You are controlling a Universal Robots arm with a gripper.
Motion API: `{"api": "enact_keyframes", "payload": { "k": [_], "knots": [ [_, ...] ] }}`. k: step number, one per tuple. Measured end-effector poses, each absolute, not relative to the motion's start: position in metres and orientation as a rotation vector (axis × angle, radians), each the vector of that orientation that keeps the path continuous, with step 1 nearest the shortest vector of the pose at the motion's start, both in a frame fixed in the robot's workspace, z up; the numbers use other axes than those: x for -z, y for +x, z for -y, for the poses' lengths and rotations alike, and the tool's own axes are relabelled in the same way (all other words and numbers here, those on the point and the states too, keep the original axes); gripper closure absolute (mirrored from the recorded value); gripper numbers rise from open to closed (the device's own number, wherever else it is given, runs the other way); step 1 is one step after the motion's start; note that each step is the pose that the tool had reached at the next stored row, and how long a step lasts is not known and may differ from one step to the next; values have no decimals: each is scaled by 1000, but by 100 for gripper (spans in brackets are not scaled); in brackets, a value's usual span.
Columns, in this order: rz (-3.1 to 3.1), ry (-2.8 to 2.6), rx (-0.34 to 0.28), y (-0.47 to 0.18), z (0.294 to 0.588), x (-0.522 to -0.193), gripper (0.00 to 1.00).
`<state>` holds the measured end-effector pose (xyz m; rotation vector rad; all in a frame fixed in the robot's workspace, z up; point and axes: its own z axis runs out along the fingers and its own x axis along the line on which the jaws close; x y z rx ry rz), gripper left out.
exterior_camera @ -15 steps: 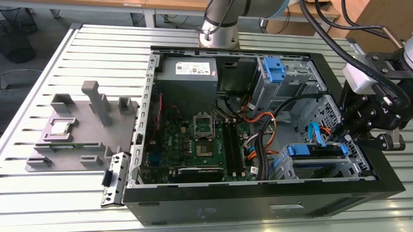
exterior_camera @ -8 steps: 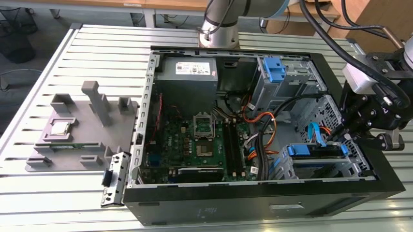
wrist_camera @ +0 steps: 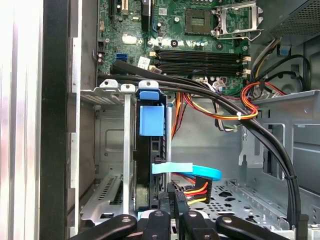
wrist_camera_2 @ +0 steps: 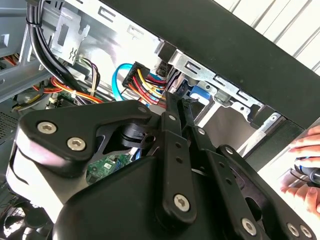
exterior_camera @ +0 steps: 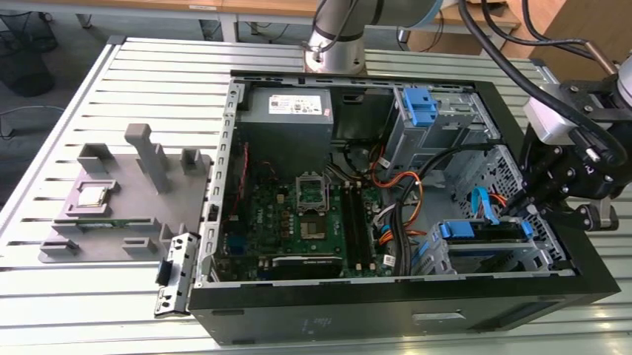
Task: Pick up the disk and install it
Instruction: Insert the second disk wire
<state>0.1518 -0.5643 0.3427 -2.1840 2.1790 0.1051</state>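
Open computer case [exterior_camera: 395, 310] lying on slatted metal desk [exterior_camera: 79, 296].
Disk [wrist_camera: 150, 150] standing on edge in the drive cage [wrist_camera: 107, 165] at the case's front corner; blue carrier tab [wrist_camera: 151, 119] uppermost in the first wrist view, blue data cable [wrist_camera: 187, 170] and red-yellow-black power leads [wrist_camera: 192, 192] plugged at its near end.
Gripper [exterior_camera: 553, 203] at the exterior view's right, over the case edge beside that cage; in the first wrist view [wrist_camera: 170, 220] just at the disk's near end.
Jaws drawn close together, fingertips [wrist_camera_2: 180, 102] near the connector; grasp on anything cannot be told.
Person's hand [wrist_camera_2: 305, 170] beyond the case wall in the second wrist view.
Grey fixture block [exterior_camera: 109, 207] on desk, well apart.
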Motion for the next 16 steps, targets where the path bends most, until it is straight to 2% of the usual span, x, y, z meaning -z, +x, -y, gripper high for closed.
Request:
{"api": "enact_keyframes", "payload": {
  "k": [5,11,16],
  "knots": [
    [-2168,-2177,-87,146,568,-342,84],
    [-2135,-2154,-29,144,568,-341,84],
    [-2126,-2152,-18,137,568,-341,84]
  ]
}}
